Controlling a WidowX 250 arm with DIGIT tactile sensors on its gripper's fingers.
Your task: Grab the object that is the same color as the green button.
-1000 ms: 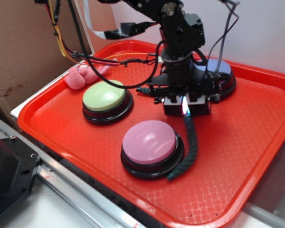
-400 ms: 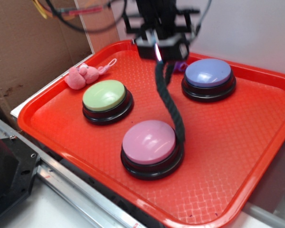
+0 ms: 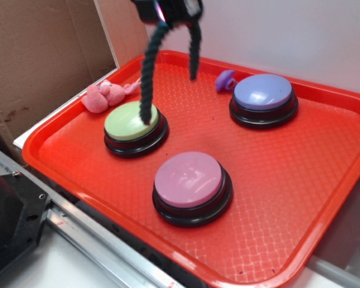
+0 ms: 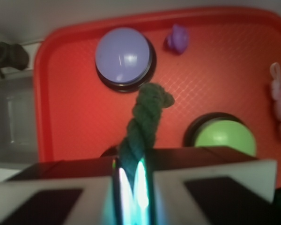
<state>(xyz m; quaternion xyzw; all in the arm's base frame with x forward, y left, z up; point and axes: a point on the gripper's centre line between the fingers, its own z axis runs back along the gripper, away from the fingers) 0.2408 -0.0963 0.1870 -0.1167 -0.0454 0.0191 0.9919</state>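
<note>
Gripper: we see the robot's black gripper (image 3: pixel 166 8) at the very top of the exterior view, mostly cut off by the frame edge; in the wrist view its two jaws are clamped on the rope, with a bright glare at the pinch point.
Rope: the long dark green twisted rope (image 3: pixel 147 72) hangs from the gripper in two strands, lifted clear of the tray. The longer strand drops toward the green button and its tip appears in front of the dome; we cannot tell whether it touches. The shorter strand ends in mid-air above the back of the tray. In the wrist view only one end (image 4: pixel 145 117) shows, blurred.
Green button: the round pale lime-green push button on a black base (image 3: pixel 132 123) sits at the left of the tray, partly covered by the rope tip.
Other buttons: a pink-domed button on a black base (image 3: pixel 189 180) stands nearest the camera; a purple-blue-domed button on a black base (image 3: pixel 263 93) stands at the back right.
Small items: a pink plush toy (image 3: pixel 102 97) lies on the tray's left rim; a small purple knob-shaped piece (image 3: pixel 225 80) rests just beside the purple-blue button.
Tray: the red textured plastic tray (image 3: pixel 300 180) carries everything; its right edge runs out of frame.
</note>
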